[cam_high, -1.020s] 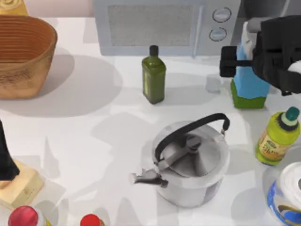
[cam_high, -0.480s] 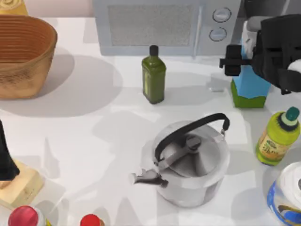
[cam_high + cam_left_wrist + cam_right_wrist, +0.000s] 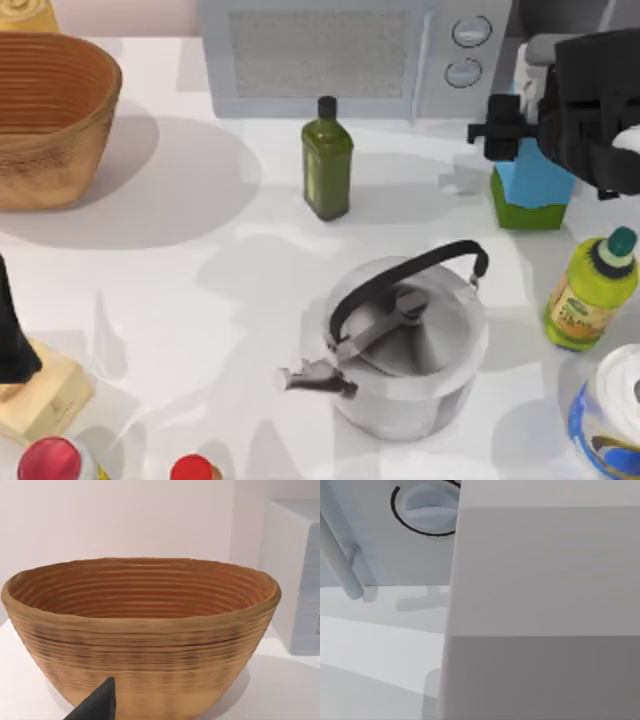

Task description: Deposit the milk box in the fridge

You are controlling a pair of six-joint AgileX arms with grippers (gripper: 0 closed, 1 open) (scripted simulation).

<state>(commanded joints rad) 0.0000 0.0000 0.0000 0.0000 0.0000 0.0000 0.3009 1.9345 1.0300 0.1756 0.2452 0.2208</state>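
Currently my right gripper (image 3: 525, 125) is clenched on the milk box (image 3: 530, 185), which stands upright at the table's right rear beside the microwave (image 3: 350, 55). The fridge (image 3: 570, 18) lies just behind it. Left gripper (image 3: 97, 705) is parked by the basket (image 3: 50, 110); can't tell its state.

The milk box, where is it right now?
In the top view the milk box stands at the table's far right, beside the microwave, with the right gripper around its upper part and the yellow-green bottle just in front.
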